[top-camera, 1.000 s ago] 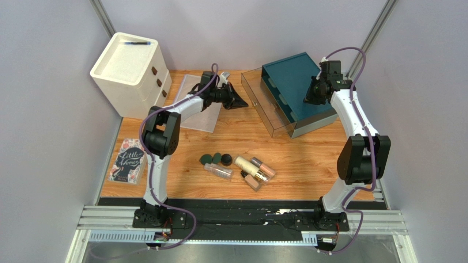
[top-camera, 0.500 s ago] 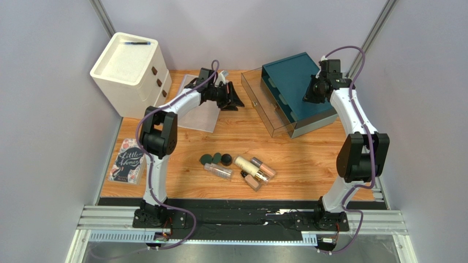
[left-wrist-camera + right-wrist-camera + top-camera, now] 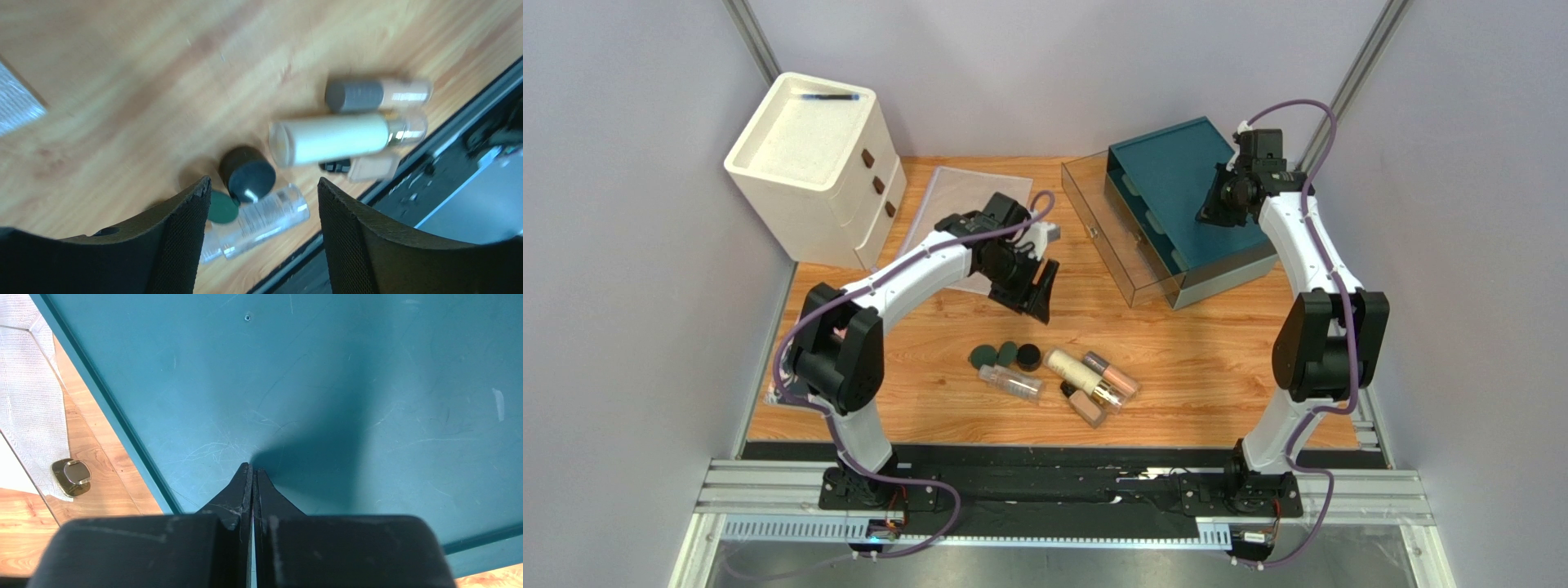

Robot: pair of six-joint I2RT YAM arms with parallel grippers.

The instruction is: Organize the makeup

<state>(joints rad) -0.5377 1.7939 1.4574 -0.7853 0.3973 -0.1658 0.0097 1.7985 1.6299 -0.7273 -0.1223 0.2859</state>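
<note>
- Near the front edge of the wooden table (image 3: pixel 1210 355), about midway across, the makeup lies in one loose cluster on the bare wood.
- The left gripper (image 3: pixel 1043 289) hangs over the table just behind that cluster, on the side away from the arm bases. Its jaws are spread wide with nothing between them.
- Three round puffs (image 3: pixel 1008 350) sit in a short row at the cluster's left end. In the left wrist view, the black puff (image 3: pixel 247 174) shows in the gap between the jaws, lower down and untouched.
- The clear bottle (image 3: pixel 1011 384) lies on its side just in front of the puffs, its long axis running nearly left to right.
- The cream tube (image 3: pixel 1073 369) and the pinkish-beige tube (image 3: pixel 1114 376) lie side by side and parallel. Their long axes run diagonally from far left to near right.
- The cream tube's gold collar points near right, and the pinkish-beige tube's grey cap points far left (so the two lie head to tail).
- The small beige bottle (image 3: pixel 1087 408) lies closest to the table's front edge, its black cap toward the clear bottle.
- The right gripper (image 3: pixel 251 473) is closed tight and empty, its tips over the teal box (image 3: pixel 368 386), well apart from the makeup. I cannot tell whether they touch the box.
</note>
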